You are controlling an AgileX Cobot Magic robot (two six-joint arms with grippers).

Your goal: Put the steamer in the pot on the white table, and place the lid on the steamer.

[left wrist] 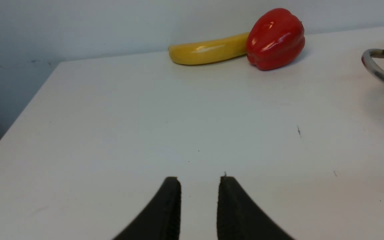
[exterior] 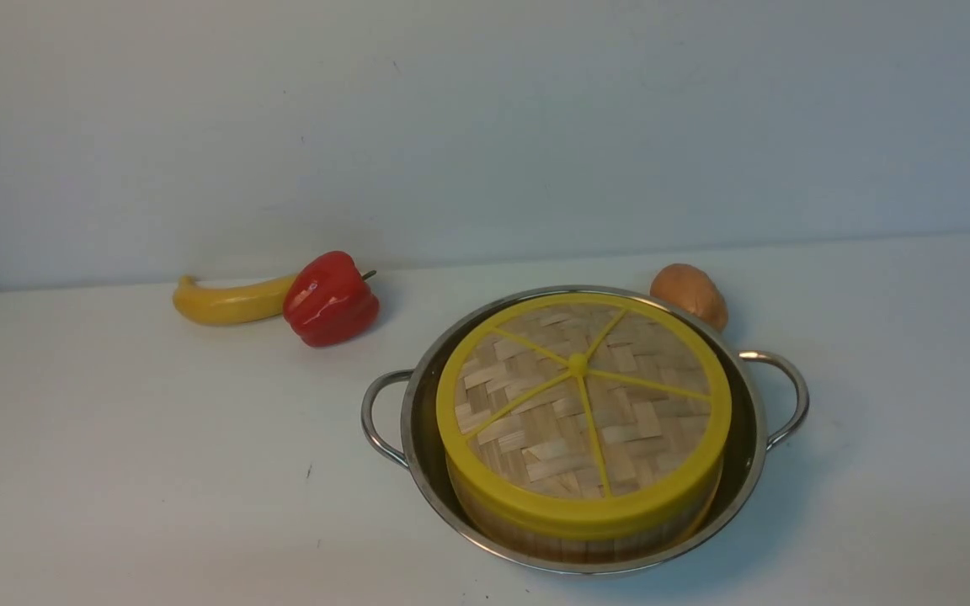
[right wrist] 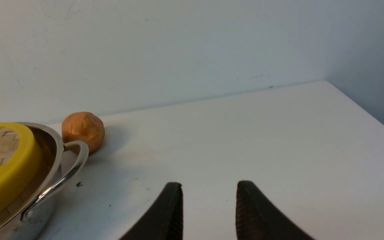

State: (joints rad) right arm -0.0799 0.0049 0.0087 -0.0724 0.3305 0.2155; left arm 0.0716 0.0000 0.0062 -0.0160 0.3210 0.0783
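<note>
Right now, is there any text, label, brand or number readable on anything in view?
None: no writing shows on the lid, the pot, the banana, the red pepper, the brown round thing or the white table.

The wide shallow pot is polished stainless steel, mirror-bright on its rim and looped handles, and it stands on a plain matte white counter. The flat round lid is dry woven bamboo strip, rough-textured, framed by a smooth yellow plastic-looking rim and spokes. The red bell pepper and yellow banana look glossy and smooth.
</note>
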